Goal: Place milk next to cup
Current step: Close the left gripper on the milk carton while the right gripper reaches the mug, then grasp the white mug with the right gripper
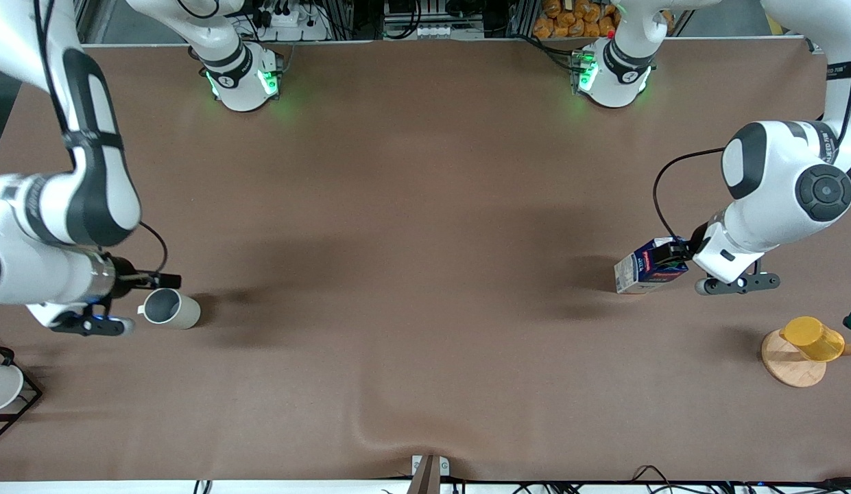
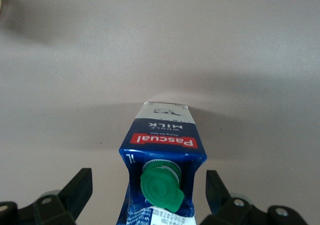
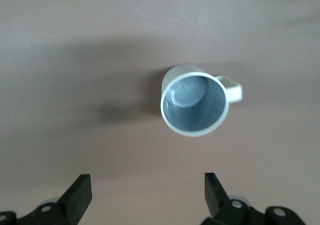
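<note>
The milk (image 1: 649, 267), a dark blue carton with a green cap, stands on the table toward the left arm's end. My left gripper (image 1: 666, 258) is open and straddles the carton's top; in the left wrist view the fingers (image 2: 80, 186) stand apart from the milk (image 2: 162, 135) on both sides of my left gripper (image 2: 149, 185). The cup (image 1: 170, 308), a grey-beige mug, stands toward the right arm's end. My right gripper (image 1: 154, 291) is open and empty over the table beside it. In the right wrist view the cup (image 3: 195, 104) lies ahead of my right gripper (image 3: 147, 185).
A yellow cup (image 1: 812, 337) on a round wooden base (image 1: 790, 367) stands nearer the front camera than the milk. A white cup in a black wire rack (image 1: 1, 390) sits at the table corner near the mug. The table cover has a wrinkle (image 1: 370, 429) at the front middle.
</note>
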